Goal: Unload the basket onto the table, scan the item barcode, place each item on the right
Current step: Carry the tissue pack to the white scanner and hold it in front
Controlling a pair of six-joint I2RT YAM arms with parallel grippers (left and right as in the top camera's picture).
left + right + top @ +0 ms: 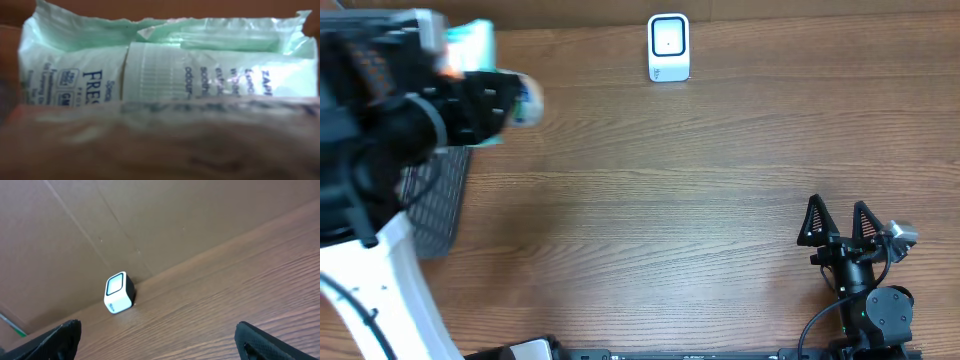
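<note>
The item is a pale green plastic packet (165, 65) with blue print, filling the upper half of the left wrist view. My left gripper (510, 100) is raised high at the table's far left and is shut on the packet (470, 42), which shows blurred around the black fingers. A blurred brown mass hides the lower half of the left wrist view, fingers included. The white scanner (668, 47) with its square window stands at the back centre, well right of the packet. My right gripper (837, 222) rests open at the front right, and the scanner (119, 293) shows far ahead of it.
A dark mesh basket (438, 200) lies at the left edge, partly under the left arm. A brown cardboard wall (150, 225) runs along the back of the wooden table (650, 220), just behind the scanner.
</note>
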